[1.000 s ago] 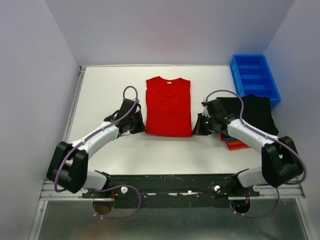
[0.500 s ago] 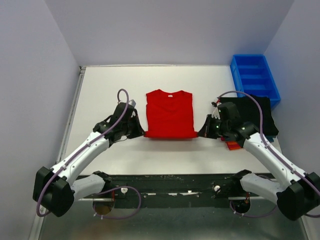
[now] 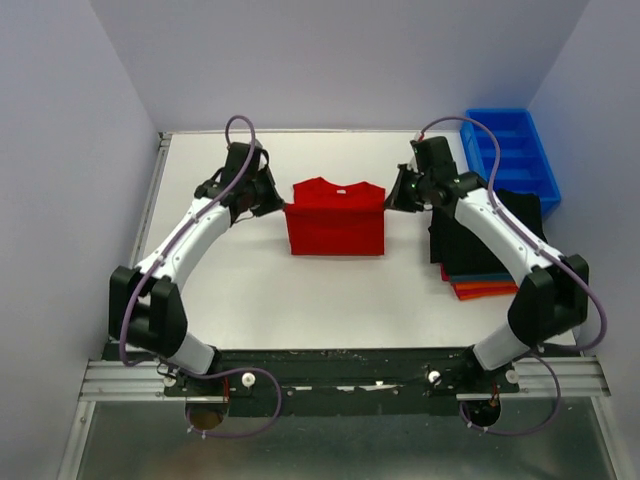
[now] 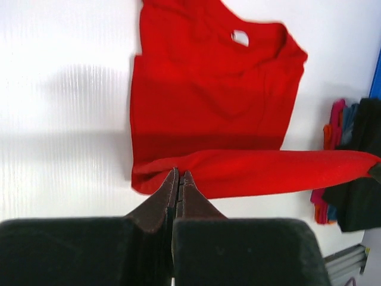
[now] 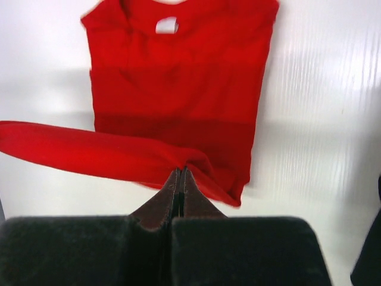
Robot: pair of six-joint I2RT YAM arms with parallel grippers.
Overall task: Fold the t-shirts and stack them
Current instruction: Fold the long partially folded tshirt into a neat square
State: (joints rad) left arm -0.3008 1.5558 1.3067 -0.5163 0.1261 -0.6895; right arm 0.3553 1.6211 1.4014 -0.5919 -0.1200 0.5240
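Observation:
The red t-shirt point(image 3: 335, 220) lies mid-table with its collar at the far end. Its near hem is lifted and carried over the body. My left gripper point(image 3: 283, 206) is shut on the hem's left corner point(image 4: 156, 174). My right gripper point(image 3: 390, 203) is shut on the hem's right corner point(image 5: 196, 164). The raised hem stretches between both grippers as a taut red band point(image 4: 274, 171). A stack of folded t-shirts point(image 3: 485, 245) lies at the right, black on top with blue and orange edges point(image 3: 478, 288) below.
A blue plastic bin point(image 3: 510, 155) stands at the far right corner, just behind the folded stack. The stack also shows at the right edge of the left wrist view point(image 4: 351, 173). White table point(image 3: 220, 270) surrounds the shirt.
Both grippers moved away from me, from the shirt's near corners up toward the collar, carrying the hem with them. The visible shirt got shorter as the lower half folded over.

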